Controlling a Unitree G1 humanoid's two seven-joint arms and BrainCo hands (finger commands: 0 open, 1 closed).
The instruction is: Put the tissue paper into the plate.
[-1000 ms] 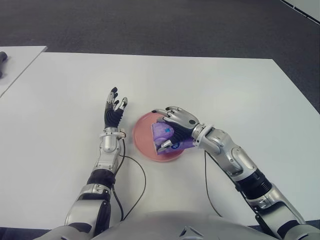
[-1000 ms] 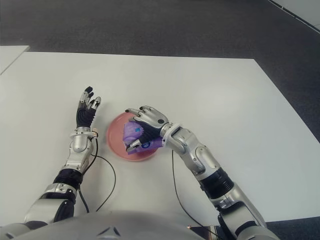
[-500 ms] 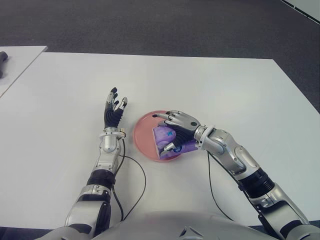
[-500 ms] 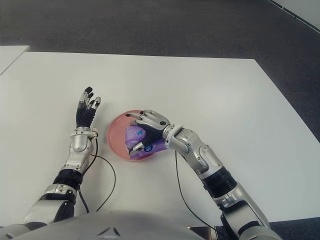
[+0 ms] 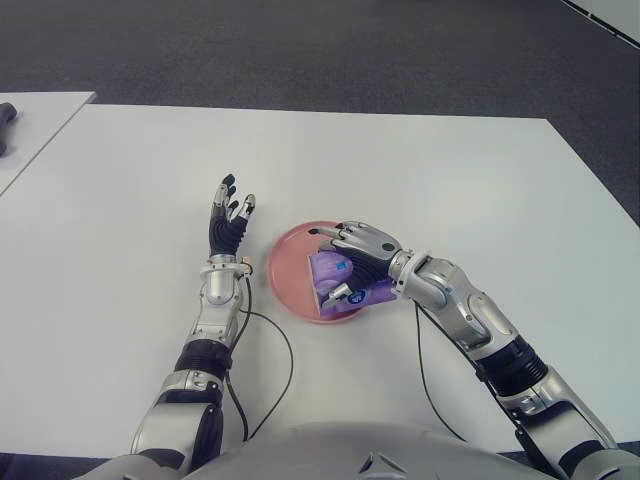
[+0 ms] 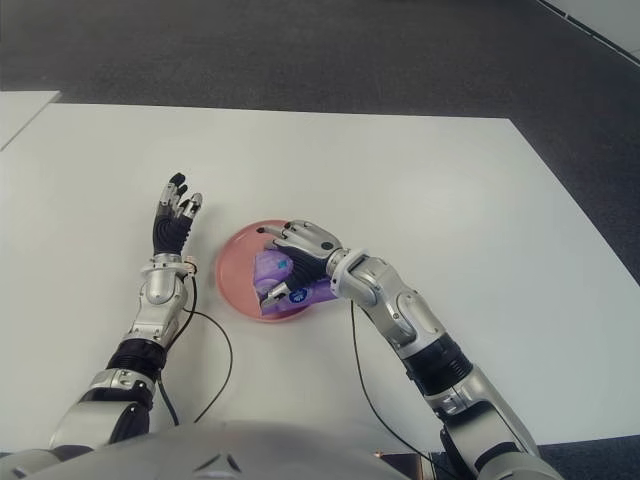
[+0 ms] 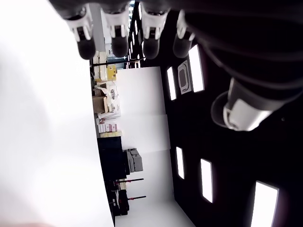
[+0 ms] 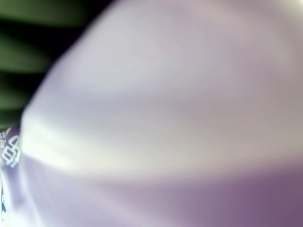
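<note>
A purple tissue pack [image 5: 325, 270] lies in the pink plate [image 5: 285, 270] near the middle of the white table [image 5: 450, 180]. My right hand [image 5: 327, 263] reaches in from the right and is open over the pack, fingers draped over its top and the thumb at its near edge. The pack [image 8: 165, 118] fills the right wrist view from very close. Left of the plate, my left hand [image 5: 230, 215] is held up with its fingers [image 7: 118, 33] spread, holding nothing.
Thin black cables [image 5: 280, 350] trail across the table from both wrists toward my body. A second white table [image 5: 30, 120] with a dark object on it stands at the far left. Dark floor lies beyond the table's far edge.
The right hand has barely moved, and its fingers are still open over the pack. The left hand has not moved.
</note>
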